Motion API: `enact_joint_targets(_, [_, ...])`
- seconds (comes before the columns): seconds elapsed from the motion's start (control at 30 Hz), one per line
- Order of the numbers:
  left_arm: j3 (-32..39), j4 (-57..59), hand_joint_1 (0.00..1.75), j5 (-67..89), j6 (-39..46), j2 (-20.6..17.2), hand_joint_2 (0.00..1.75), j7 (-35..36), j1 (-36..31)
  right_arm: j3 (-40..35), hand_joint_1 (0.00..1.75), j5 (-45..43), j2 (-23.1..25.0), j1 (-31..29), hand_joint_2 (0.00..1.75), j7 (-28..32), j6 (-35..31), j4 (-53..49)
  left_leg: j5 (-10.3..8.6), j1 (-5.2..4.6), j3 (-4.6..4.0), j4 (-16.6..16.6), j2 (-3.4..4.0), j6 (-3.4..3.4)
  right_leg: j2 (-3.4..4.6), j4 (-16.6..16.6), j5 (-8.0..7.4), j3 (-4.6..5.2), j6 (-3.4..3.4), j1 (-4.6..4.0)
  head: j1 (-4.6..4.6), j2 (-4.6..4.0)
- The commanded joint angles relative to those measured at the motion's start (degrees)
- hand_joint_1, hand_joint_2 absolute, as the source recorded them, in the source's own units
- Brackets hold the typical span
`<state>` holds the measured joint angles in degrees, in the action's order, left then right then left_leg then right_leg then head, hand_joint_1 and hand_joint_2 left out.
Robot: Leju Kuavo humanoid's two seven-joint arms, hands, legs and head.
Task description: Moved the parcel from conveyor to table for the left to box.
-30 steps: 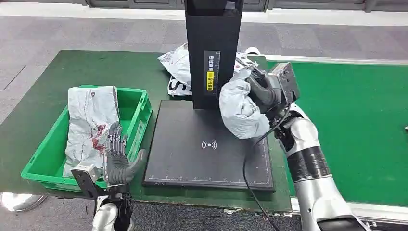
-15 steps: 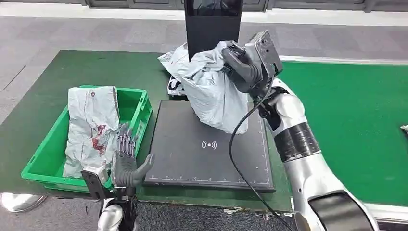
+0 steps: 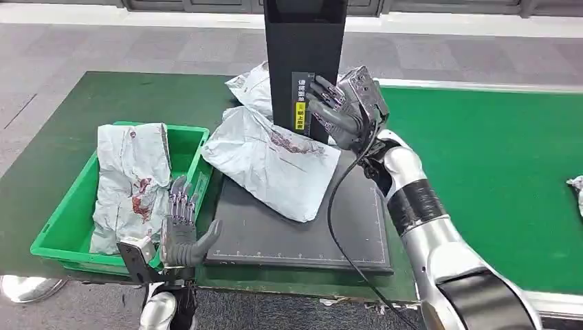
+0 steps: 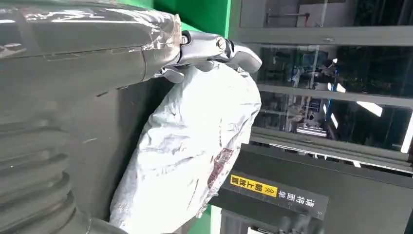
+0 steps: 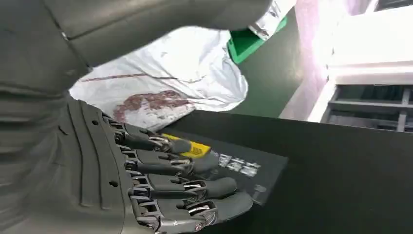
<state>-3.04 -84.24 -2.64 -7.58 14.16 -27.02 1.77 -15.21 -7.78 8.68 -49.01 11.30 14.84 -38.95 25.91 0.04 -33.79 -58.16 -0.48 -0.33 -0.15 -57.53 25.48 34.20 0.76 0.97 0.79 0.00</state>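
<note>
Change from half a second ago: the grey parcel (image 3: 271, 161) no longer hangs from the right hand (image 3: 337, 110). It now lies flat and tilted across the far left part of the black scanner pad (image 3: 302, 234), one corner overhanging toward the green crate (image 3: 69, 227). The right hand has let go; its fingers (image 5: 195, 187) are spread and hold nothing, hovering just in front of the black scanner column (image 3: 304, 69) near the yellow label (image 3: 300, 113). The left hand has barely shifted.

Near: left hand (image 3: 182, 234) is raised at the table's (image 3: 55, 158) front edge, between the crate and the pad, fingers apart and upright, thumb out, empty. In the left wrist view the parcel (image 4: 190, 146) shows beyond the thumb, apart from it.

Crate: sits on the dark green table, left of the pad. It holds one crumpled grey mailer bag (image 3: 130, 182) with red markings, lying lengthwise and reaching up over the crate's far rim.

Mid: parcel on pad, red print facing up.

Far: a second white mailer bag (image 3: 251, 89) lies on the table behind the column, partly hidden. The bright green conveyor (image 3: 495, 172) runs to the right, with a pale scrap at its right edge (image 3: 576, 189), too cut off to identify.
</note>
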Motion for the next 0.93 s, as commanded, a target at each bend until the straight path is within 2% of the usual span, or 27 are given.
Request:
enact_joint_targets(0.03, [0.0, 0.1, 0.00, -0.4, 0.4, -1.6, 1.75, 0.5, 0.7, -5.5, 0.00, 5.6, -3.7, 2.3, 1.75, 1.0, 1.3, -0.3, 0.00, 0.05, 0.17, 0.1, -0.02, -0.03, -0.04, 0.1, 0.00, -0.19, -0.06, -0.06, 0.00, 0.00])
enact_joint_targets(0.07, [0.3, -0.4, 0.00, -0.5, 0.4, -1.4, 1.75, 0.5, 1.2, -6.2, 0.00, 6.7, -4.0, 3.2, 0.00, 1.5, 1.8, -1.9, -0.01, 0.07, 0.21, 0.2, 0.00, -0.04, -0.04, 0.2, -0.02, -0.25, -0.08, -0.09, 0.00, 0.00])
enact_joint_targets(0.17, [0.9, -1.4, 0.00, -0.1, 0.4, -0.9, 1.75, 0.6, 2.1, -5.8, 0.00, 8.3, -5.2, 7.3, 0.00, 2.9, 1.2, -11.7, 0.02, 0.04, 0.16, 0.1, 0.00, -0.02, -0.03, 0.1, 0.01, -0.19, -0.06, -0.05, 0.00, 0.00])
enact_joint_targets(0.23, [1.5, -2.3, 0.00, 0.6, 1.5, -0.4, 1.75, 0.5, 2.9, -4.3, 0.00, 9.9, -6.2, 13.4, 0.00, 4.3, -1.2, -23.9, 0.01, 0.06, 0.11, 0.1, -0.05, -0.02, -0.08, 0.2, 0.02, -0.17, -0.05, -0.07, 0.00, 0.00])
enact_joint_targets(0.27, [1.8, -3.2, 0.00, 1.4, 2.2, -0.3, 1.75, 0.3, 3.6, -3.0, 0.00, 11.0, -6.8, 18.9, 0.00, 4.9, -2.8, -34.2, 0.00, 0.07, 0.03, 0.1, -0.15, -0.01, -0.17, 0.1, 0.04, -0.11, -0.04, -0.07, 0.00, 0.00])
enact_joint_targets(0.3, [2.1, -3.7, 0.00, 2.0, 2.4, -0.2, 1.75, 0.2, 3.9, -1.9, 0.00, 11.5, -7.1, 23.4, 1.75, 5.7, -4.2, -41.8, 0.02, 0.08, 0.13, 0.1, -0.16, -0.02, -0.19, 0.2, 0.06, -0.22, -0.06, -0.09, 0.00, 0.00])
enact_joint_targets(0.37, [2.8, -4.6, 0.00, 2.9, 2.6, 0.0, 1.75, 0.2, 4.1, -0.4, 0.00, 13.1, -7.6, 31.6, 1.75, 6.5, -6.6, -55.0, 0.04, 0.14, 0.17, 0.2, -0.36, -0.02, -0.38, 0.3, 0.11, -0.33, -0.07, -0.15, 0.02, 0.00])
enact_joint_targets(0.47, [3.6, -4.6, 0.00, 4.5, 2.8, 0.6, 1.75, 0.8, 2.9, 2.3, 0.00, 16.3, -5.0, 41.9, 1.75, 9.8, -12.1, -67.4, 0.07, 0.10, 0.10, 0.1, -0.42, -0.01, -0.43, 0.2, 0.18, -0.24, -0.06, -0.12, 0.00, 0.00])
enact_joint_targets(0.57, [3.3, -4.1, 0.00, 6.4, 3.0, 1.2, 1.75, 1.4, 1.8, 3.8, 0.00, 18.8, -2.4, 49.9, 1.75, 10.3, -16.8, -73.3, 0.19, 0.15, 0.16, 0.2, -0.59, -0.06, -0.59, 0.3, 0.30, -0.37, -0.09, -0.17, 0.00, 0.00])
enact_joint_targets(0.7, [1.1, -2.5, 0.00, 10.4, 3.1, 0.8, 1.75, 2.0, 0.1, 6.0, 0.00, 19.8, -1.4, 52.9, 1.75, 8.5, -18.4, -70.4, 0.25, 0.09, 0.06, 0.1, -0.45, -0.07, -0.49, 0.2, 0.35, -0.22, -0.08, -0.10, 0.02, 0.00])
enact_joint_targets(0.87, [0.7, -2.1, 0.00, 10.8, 3.4, 1.1, 1.75, 2.1, -0.2, 6.6, 0.00, 19.8, -1.4, 52.7, 1.75, 8.8, -18.4, -69.1, 0.25, 0.05, 0.10, 0.1, -0.14, -0.12, -0.22, 0.2, 0.28, -0.11, -0.12, -0.06, 0.00, 0.00])
enact_joint_targets(0.93, [-1.2, -1.8, 0.00, 15.4, 4.0, 0.1, 1.75, 2.6, -0.8, 8.6, 0.00, 18.0, 0.0, 53.5, 1.75, 6.3, -18.1, -68.1, 0.27, 0.02, 0.10, 0.1, -0.02, -0.12, -0.09, 0.1, 0.25, -0.06, -0.10, -0.03, 0.00, 0.00])
